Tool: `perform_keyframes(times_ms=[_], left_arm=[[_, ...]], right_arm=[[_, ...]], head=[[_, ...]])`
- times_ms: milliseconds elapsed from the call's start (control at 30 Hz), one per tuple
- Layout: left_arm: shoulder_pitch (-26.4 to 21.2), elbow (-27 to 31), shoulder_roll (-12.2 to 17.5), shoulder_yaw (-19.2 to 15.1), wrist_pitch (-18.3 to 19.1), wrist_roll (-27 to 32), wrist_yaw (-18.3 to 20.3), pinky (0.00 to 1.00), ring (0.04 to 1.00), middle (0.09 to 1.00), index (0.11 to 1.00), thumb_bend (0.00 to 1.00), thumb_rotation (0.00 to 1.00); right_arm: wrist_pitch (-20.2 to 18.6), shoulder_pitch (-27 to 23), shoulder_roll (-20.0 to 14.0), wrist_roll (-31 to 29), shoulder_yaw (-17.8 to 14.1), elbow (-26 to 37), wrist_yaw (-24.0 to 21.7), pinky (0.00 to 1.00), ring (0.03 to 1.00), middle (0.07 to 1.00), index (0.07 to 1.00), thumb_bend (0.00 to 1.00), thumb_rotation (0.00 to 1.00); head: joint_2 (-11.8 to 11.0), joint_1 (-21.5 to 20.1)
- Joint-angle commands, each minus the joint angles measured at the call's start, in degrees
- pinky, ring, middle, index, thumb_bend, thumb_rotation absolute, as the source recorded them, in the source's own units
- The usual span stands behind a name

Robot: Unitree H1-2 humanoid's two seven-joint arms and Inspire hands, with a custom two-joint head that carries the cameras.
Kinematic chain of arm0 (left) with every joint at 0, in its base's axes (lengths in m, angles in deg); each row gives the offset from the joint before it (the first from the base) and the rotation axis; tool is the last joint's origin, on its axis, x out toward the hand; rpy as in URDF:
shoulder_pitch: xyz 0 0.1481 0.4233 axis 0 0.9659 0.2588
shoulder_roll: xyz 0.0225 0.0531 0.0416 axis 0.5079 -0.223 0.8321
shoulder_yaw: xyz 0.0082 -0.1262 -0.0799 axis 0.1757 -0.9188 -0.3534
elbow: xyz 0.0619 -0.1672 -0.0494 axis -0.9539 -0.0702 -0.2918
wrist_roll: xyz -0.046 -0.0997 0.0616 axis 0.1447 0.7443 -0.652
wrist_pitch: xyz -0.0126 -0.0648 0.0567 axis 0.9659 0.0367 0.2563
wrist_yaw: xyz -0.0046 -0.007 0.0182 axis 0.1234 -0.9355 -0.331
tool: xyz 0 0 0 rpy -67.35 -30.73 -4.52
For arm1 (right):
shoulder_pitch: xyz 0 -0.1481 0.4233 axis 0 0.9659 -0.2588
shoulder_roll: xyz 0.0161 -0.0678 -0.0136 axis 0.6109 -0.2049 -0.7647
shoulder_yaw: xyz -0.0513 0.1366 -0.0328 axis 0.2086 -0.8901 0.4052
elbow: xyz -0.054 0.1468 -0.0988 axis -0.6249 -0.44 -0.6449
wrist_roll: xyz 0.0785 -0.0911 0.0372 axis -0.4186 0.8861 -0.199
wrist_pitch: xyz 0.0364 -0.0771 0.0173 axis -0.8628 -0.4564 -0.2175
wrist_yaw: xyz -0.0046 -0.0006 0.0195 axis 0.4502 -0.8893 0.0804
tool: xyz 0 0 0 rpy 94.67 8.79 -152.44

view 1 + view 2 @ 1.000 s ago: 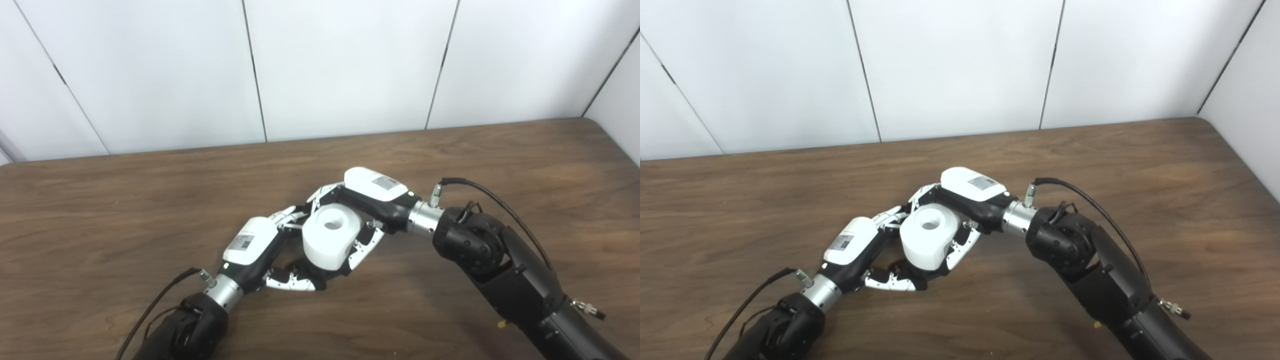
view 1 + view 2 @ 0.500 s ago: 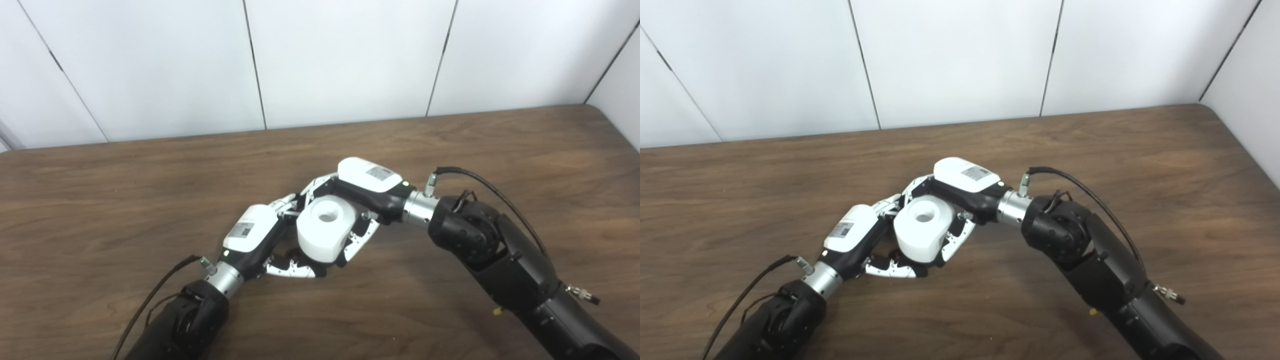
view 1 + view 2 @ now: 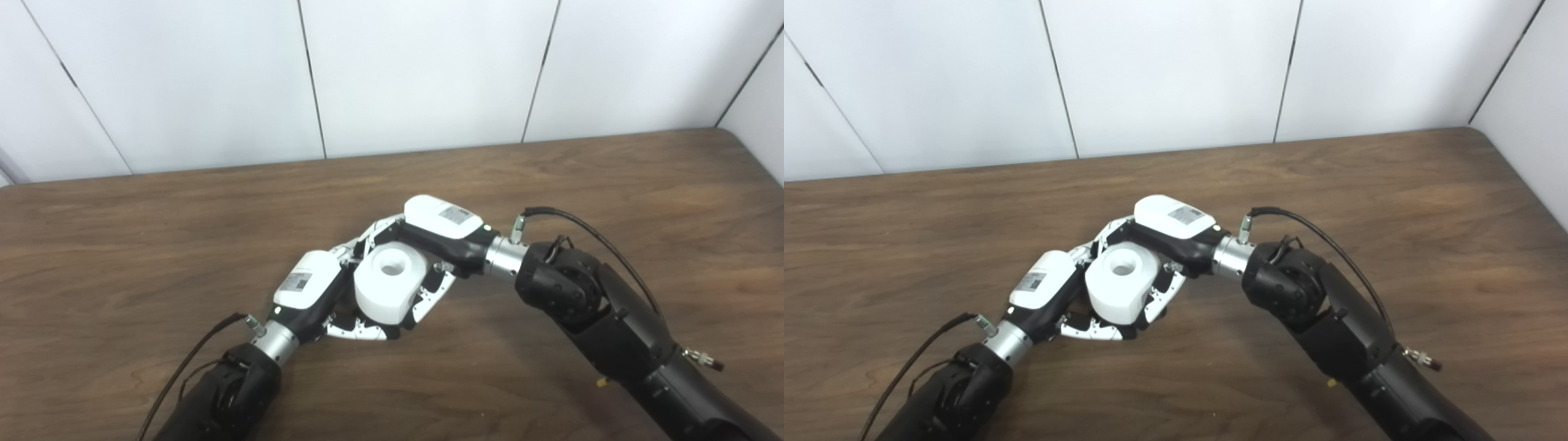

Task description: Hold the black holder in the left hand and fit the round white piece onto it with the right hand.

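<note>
The round white piece (image 3: 389, 283), a thick disc with a hole in its top, sits in my right hand (image 3: 438, 228), whose fingers are closed around its sides. My left hand (image 3: 310, 286) comes up from the lower left. Its fingers (image 3: 358, 331) curl shut under and beside the white piece. Only a dark sliver of the black holder (image 3: 1082, 318) shows between those fingers; the piece and both hands hide the rest. The white piece rests against the left hand's fingers, and the two hands touch at mid-table.
A brown wooden table (image 3: 122, 245) carries everything, and white wall panels (image 3: 429, 73) stand behind its far edge. The table's right corner (image 3: 735, 141) meets a side wall. Both black forearms (image 3: 612, 318) cross the near half of the table.
My right hand has carried the white piece a little left and down, closer into the left hand's curled fingers. The left hand has stayed put. The camera tilted slightly at first.
</note>
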Motion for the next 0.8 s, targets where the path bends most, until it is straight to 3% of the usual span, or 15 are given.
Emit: perform_keyframes(times_ms=[0, 533, 600, 700, 767], left_arm=[[2.2, -1.5, 0.3, 2.2, 2.0, -1.8, 5.7, 0.87, 0.933, 0.869, 0.479, 0.52, 0.06], [2.3, -1.8, 0.5, 2.2, 1.8, -2.3, 5.3, 0.86, 0.929, 0.866, 0.478, 0.52, 0.06], [2.3, -1.9, 0.5, 2.2, 1.8, -2.7, 4.9, 0.86, 0.926, 0.863, 0.478, 0.52, 0.06], [2.3, -2.0, 0.5, 2.2, 1.7, -2.6, 5.0, 0.86, 0.929, 0.864, 0.478, 0.52, 0.06], [2.2, -2.1, 0.5, 2.2, 1.7, -2.5, 5.1, 0.86, 0.931, 0.865, 0.478, 0.52, 0.06]], right_arm=[[0.0, 0.2, -1.7, 2.1, 0.7, -0.6, -2.1, 0.59, 0.724, 0.738, 0.480, 0.52, 0.13], [-0.7, 0.9, -3.7, 1.2, -0.7, 0.7, -2.5, 0.59, 0.710, 0.728, 0.486, 0.52, 0.14], [-3.3, 1.2, -3.5, 1.7, -0.8, 2.3, -3.6, 0.59, 0.721, 0.768, 0.734, 0.75, 0.17], [-4.4, 1.5, -3.1, 1.9, -1.0, 3.4, -3.5, 0.60, 0.753, 0.836, 0.947, 0.85, 0.23], [-4.8, 1.5, -3.0, 2.2, -1.1, 3.9, -3.4, 0.60, 0.766, 0.873, 0.989, 0.89, 0.26]], head=[[0.2, 0.0], [0.2, -0.4], [0.2, -0.4], [0.2, -0.5], [0.2, -0.4]])
